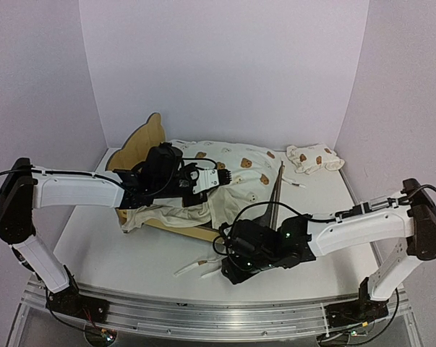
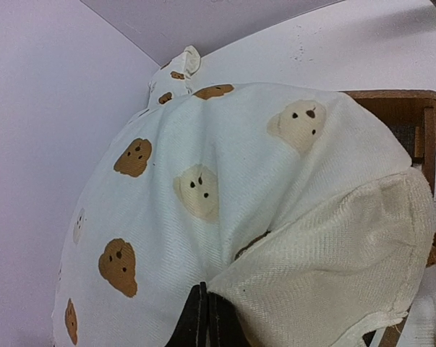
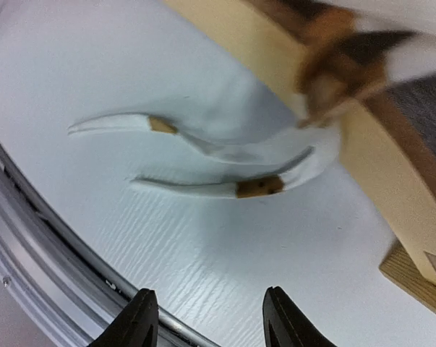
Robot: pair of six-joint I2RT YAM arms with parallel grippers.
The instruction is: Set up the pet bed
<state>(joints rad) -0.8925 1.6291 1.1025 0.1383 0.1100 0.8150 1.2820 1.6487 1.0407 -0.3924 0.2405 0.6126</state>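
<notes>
- 2 things could go wrong from here, 1 at each arm.
- Left gripper [image 2: 203, 319] is clamped tight on a fold of the mattress cushion [image 1: 239, 172], which lies bunched and partly hanging off the pet bed [image 1: 176, 230]. A pull too far toward the table's [image 1: 124, 249] near edge could drag the cushion clear of the frame, or tip the light frame along with it.
- Right gripper [image 3: 210, 324] has its jaws apart with nothing between them. It is low over the table by the near edge, close to the cushion's loose white ties [image 3: 203, 189]. A sweep there could snag the ties or knock the frame's near rail [image 3: 275, 72].
- Pet bed sits left of the table's centre, nearer the far edge, and the small pillow [image 1: 315, 157] lies well apart by the far right corner.
- Its long axis runs roughly left to right. The headboard [image 1: 139, 143] stands upright at the left end, and the foot points toward the right edge.
</notes>
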